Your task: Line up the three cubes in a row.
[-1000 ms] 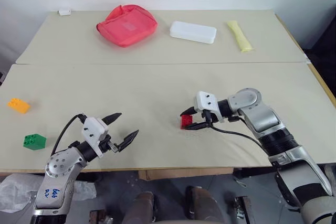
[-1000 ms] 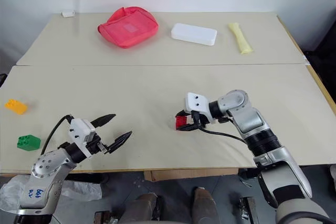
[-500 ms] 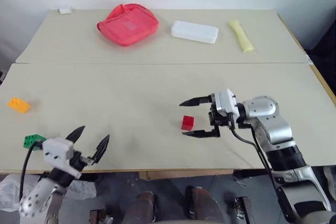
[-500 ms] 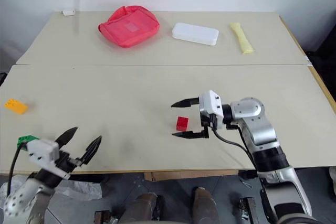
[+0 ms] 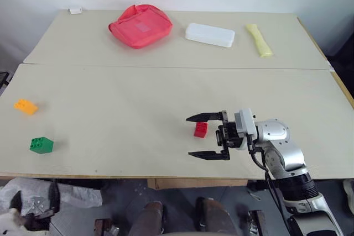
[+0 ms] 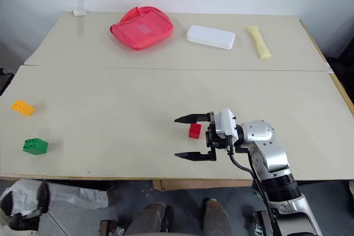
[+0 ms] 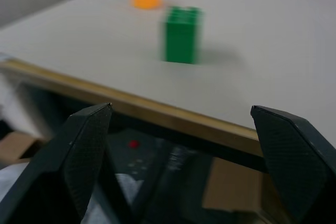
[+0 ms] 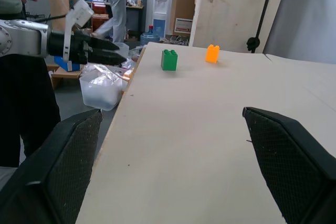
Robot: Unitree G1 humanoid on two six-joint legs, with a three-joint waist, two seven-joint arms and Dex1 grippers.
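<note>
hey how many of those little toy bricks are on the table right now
3. The orange brick and the green brick sit near the table's left edge, green nearer the front. The red brick sits right of center, below the open right hand's fingers.

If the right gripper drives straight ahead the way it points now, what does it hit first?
Probably nothing on the near table: the open right gripper points toward the robot's left, with the red cube sitting below its jaws. Farther along sit the green cube and orange cube, though depth is hard to judge.
</note>
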